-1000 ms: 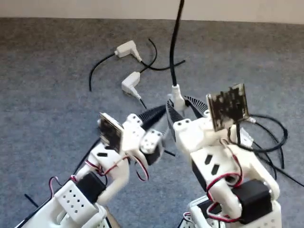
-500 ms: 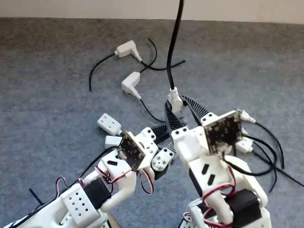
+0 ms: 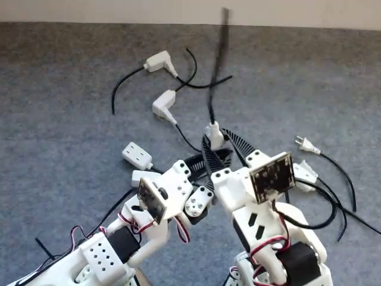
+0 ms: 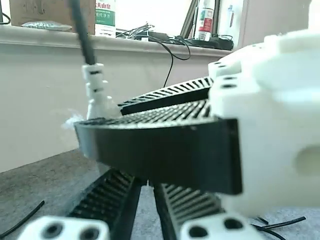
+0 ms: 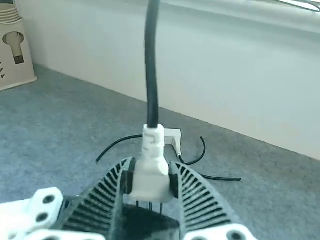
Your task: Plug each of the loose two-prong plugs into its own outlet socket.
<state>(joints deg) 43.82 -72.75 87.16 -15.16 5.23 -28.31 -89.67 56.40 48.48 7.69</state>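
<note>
Grey carpet (image 3: pixel 53 89) is covering the floor and running up to a pale wall (image 5: pixel 240 65). A ledge (image 4: pixel 45 39) is topping that wall, carrying a cardboard box (image 4: pixel 40 10), bottles (image 4: pixel 204 22) and a tangle of dark cables (image 4: pixel 160 36). A beige container (image 5: pixel 15 50) is standing on the carpet beside the wall.

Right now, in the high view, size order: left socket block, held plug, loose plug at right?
1. Socket block.
2-3. Held plug and loose plug look alike. The held one is lifted toward the camera and partly hidden between fingers of the right gripper, so no ranking.
</note>
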